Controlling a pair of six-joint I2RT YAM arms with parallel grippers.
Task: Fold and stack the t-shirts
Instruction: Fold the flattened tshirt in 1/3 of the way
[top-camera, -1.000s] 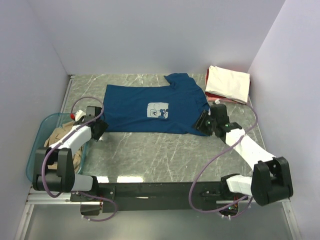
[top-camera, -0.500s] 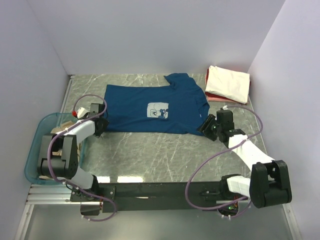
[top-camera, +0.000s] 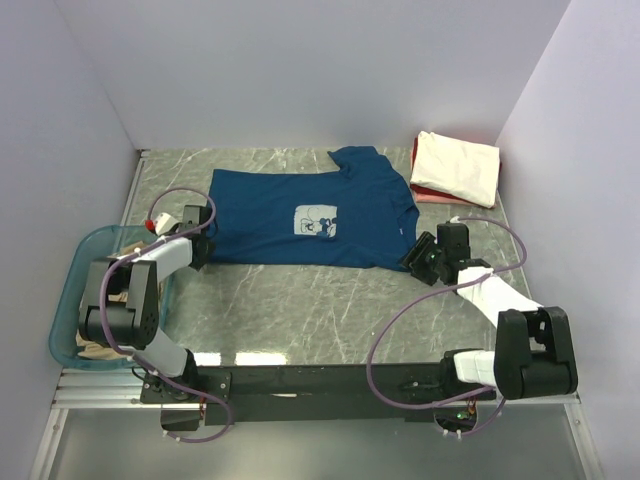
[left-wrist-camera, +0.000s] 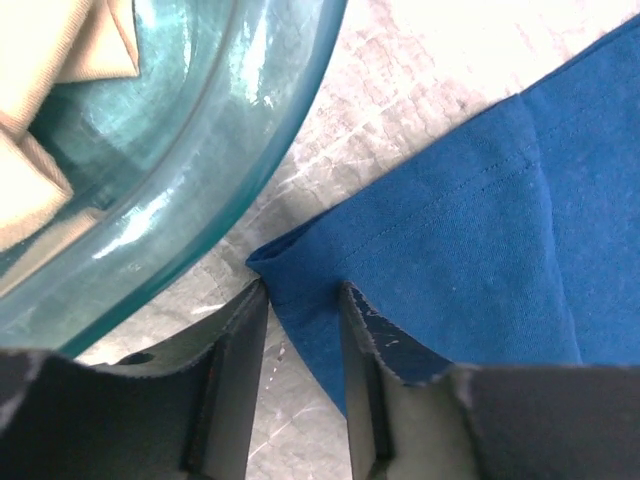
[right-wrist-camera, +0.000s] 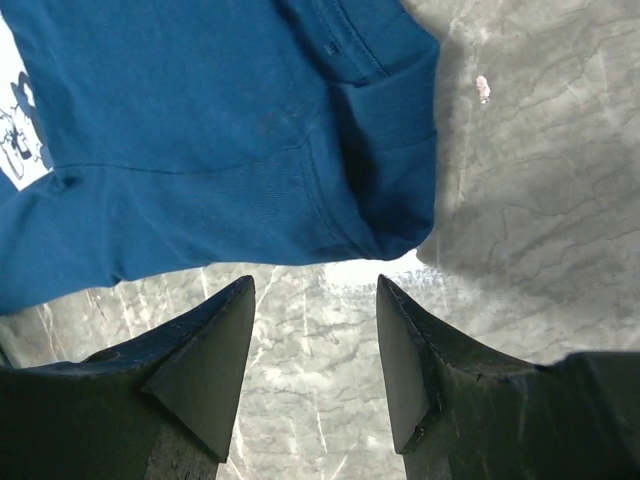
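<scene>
Currently the navy tee (top-camera: 300, 215) lies spread flat on the table (top-camera: 330, 300), print up, nearer the far edge than the near one. A folded cream tee (top-camera: 457, 168) sits on a red tee (top-camera: 428, 196) at the far right corner. The tub (top-camera: 72, 268) stands at the near left corner with a tan tee (left-wrist-camera: 50, 60) inside. The left gripper (left-wrist-camera: 303, 300) has the navy tee's near left corner between its fingers, cloth touching both (whether they pinch it I cannot tell). The right gripper (right-wrist-camera: 315, 290) hangs with fingers apart over bare table, just off the navy tee's near right sleeve, holding nothing.
</scene>
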